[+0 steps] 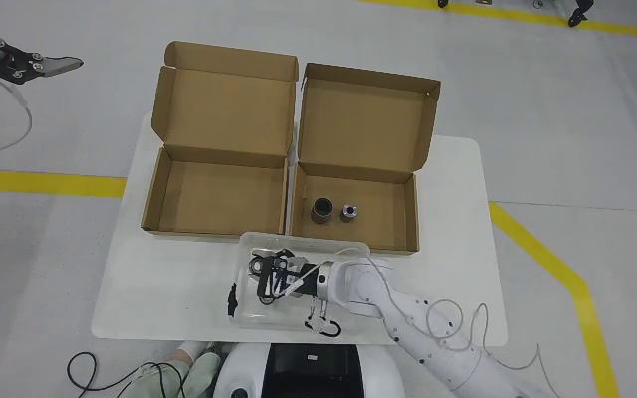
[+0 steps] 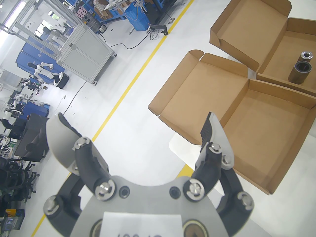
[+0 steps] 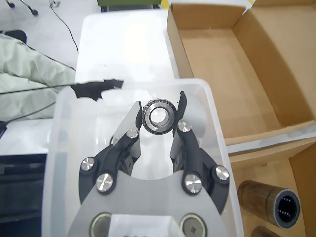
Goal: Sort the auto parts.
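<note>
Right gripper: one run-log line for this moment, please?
right gripper shut on bearing | inside clear bin | left gripper open

The left pincer (image 2: 134,124) hangs at the top view's upper left, fingers spread wide. The right arm (image 1: 418,318) stretches from lower right toward lower centre, the right pincer (image 3: 159,107) clamped on a bearing (image 3: 159,119).

Right gripper (image 3: 160,104): you see its fingers pressed against both sides of the bearing (image 3: 159,119).
Bearing: its bore faces you, inside the clear bin (image 3: 217,124).
Bin: on your white table (image 3: 123,45), long wall just beside an open cardboard box (image 3: 222,75).
Second box (image 3: 261,154): a dark cylinder (image 3: 269,204) stands upright inside.
</note>
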`<state>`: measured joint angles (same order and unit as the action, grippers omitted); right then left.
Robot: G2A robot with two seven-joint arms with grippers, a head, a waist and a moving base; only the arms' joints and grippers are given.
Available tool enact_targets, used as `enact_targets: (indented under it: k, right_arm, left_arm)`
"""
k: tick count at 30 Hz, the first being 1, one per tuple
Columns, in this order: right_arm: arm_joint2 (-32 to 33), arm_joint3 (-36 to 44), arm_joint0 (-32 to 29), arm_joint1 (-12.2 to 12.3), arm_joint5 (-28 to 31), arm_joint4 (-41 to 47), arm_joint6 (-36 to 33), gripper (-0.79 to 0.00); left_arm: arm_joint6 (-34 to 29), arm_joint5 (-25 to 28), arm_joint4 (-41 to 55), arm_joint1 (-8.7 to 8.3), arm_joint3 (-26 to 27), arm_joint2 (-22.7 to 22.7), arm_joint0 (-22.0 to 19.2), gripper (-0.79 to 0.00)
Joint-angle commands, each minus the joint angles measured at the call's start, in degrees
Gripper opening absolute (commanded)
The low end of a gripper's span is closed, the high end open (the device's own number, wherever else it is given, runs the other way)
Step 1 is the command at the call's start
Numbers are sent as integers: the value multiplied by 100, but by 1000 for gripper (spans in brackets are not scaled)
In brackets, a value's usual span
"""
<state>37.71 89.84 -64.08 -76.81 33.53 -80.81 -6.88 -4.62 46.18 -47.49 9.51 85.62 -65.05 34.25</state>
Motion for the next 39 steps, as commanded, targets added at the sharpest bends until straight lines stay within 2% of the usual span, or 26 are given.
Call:
enact_targets:
  k: [1,8,17,26,32,36,39]
  right_arm:
    - [54,102,-34,19,45,-26,216,-785]
    - [345,315,33,71,335,29,1056,-785]
    - [818,831,4,153,245,-114,1843,-785]
    - [1282,1706,28,224,330,51,1613,-785]
    - [1582,2369,-49,269,297,250,1223,-785]
    - [1786,2574,3,291,377,492,1009,-785]
    - [1718,2535,268,248,342,733,900,-785]
  left_arm:
    - [0,0,0,0,0,0,0,0]
    - [0,0,0,0,0,0,0,0]
    - [0,0,0,0,0,0,0,0]
    - [0,0,0,0,0,0,0,0]
    - [0,0,0,0,0,0,0,0]
    - [0,0,0,0,0,0,0,0]
    - [0,0,0,0,0,0,0,0]
